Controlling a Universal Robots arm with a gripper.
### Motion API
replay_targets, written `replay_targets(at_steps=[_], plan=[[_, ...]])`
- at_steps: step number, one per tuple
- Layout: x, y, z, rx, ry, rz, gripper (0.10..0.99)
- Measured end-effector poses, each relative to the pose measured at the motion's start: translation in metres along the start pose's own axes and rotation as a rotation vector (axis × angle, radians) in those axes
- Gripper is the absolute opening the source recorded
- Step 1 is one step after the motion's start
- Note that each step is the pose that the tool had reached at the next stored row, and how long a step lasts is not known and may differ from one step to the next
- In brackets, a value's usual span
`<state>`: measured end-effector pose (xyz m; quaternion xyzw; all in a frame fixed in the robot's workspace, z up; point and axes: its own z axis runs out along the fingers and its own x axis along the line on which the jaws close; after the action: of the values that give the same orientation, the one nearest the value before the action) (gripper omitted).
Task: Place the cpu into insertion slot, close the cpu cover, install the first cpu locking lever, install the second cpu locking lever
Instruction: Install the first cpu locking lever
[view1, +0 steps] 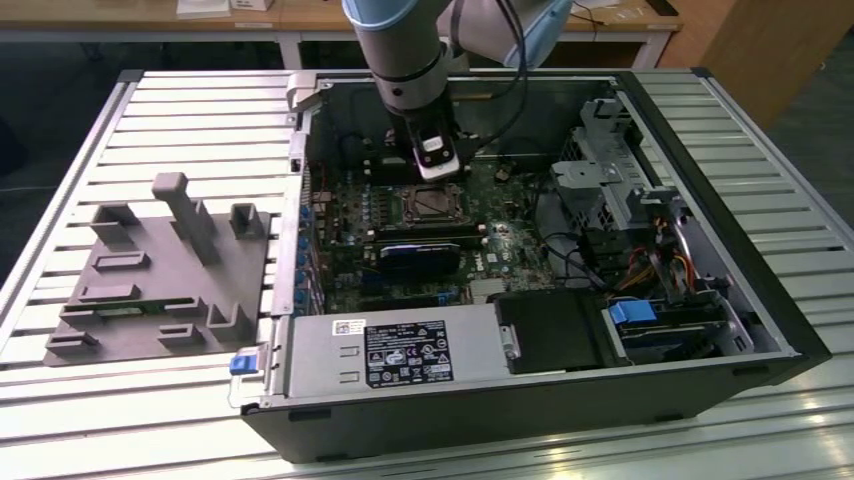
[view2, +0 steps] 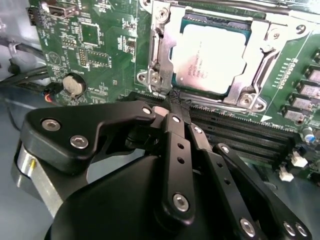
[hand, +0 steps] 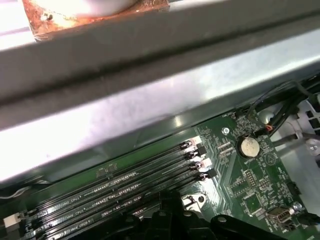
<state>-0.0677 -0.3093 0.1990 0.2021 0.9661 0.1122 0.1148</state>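
The small square CPU with its dull silvery metal top (view2: 212, 52) sits in the black insertion slot (view1: 430, 203) on the green motherboard (view2: 100, 45). The thin silvery windowed CPU cover (view2: 167, 60) lies shut over it, so the work appears to be at the locking levers. The black gripper (view2: 172, 106) hovers at the socket's edge beside the long memory slots (view2: 240, 135), fingers drawn together. Whether a lever's wire end is caught between them is hard to tell. Seating a lever calls for a firm press down and a sideways hook under its tab.
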Motion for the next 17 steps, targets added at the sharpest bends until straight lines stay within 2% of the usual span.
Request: replay_targets(at_steps=[6, 9, 11, 15, 17], plan=[[-0.0017, 0.0025, -0.0091, 0.001, -0.0004, 0.0, 0.102], [-0.0023, 0.0034, -0.0122, 0.01, -0.004, -0.003, 0.102], [-0.0024, 0.0036, -0.0129, 0.02, -0.0081, -0.006, 0.102], [-0.0024, 0.0036, -0.013, 0.024, -0.0097, -0.007, 0.102], [-0.0026, 0.0037, -0.0129, 0.027, -0.0071, -0.007, 0.102]])
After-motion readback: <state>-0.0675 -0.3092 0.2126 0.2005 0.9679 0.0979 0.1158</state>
